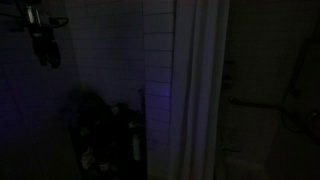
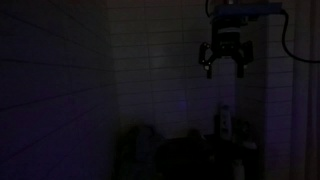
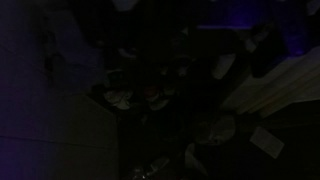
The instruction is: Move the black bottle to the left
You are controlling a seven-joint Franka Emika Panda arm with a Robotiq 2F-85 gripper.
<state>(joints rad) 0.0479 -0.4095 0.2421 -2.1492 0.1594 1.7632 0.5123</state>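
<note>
Tile wall (image 1: 110, 60), dim blue light, very little to read. Notes run left to right.

Gripper (image 1: 46, 52) at 10 o'clock in an exterior view, high against the wall and well apart from everything below. I judge it sits high so the approach can come straight down onto the goods rather than sweep through them.

Clutter (image 1: 100, 140) at 6 to 7 o'clock: a dark heap of packed goods, touching or overlapping, I cannot tell which. The bottle should be in here. It is black on black and I cannot single it out in any view, so no fix on it.

Strip (image 1: 200, 90), pale and vertical, at 3 o'clock of the heap. Curtain or post, cannot say. It walls off that side of the heap in this view.

In an exterior view the gripper (image 2: 224, 70) is at 1 o'clock, fingers pointing down, jaws parted with nothing between them. Pale item (image 2: 224, 120) stands upright directly beneath it, at the back of the clutter (image 2: 190, 155) at 5 o'clock. It looks too light to be my target.

Wrist view: clutter (image 3: 150, 95) near centre, shapes only.

Judgement: task not begun. I need to identify the bottle before descending. Risk is knocking neighbours in that tight pack.
</note>
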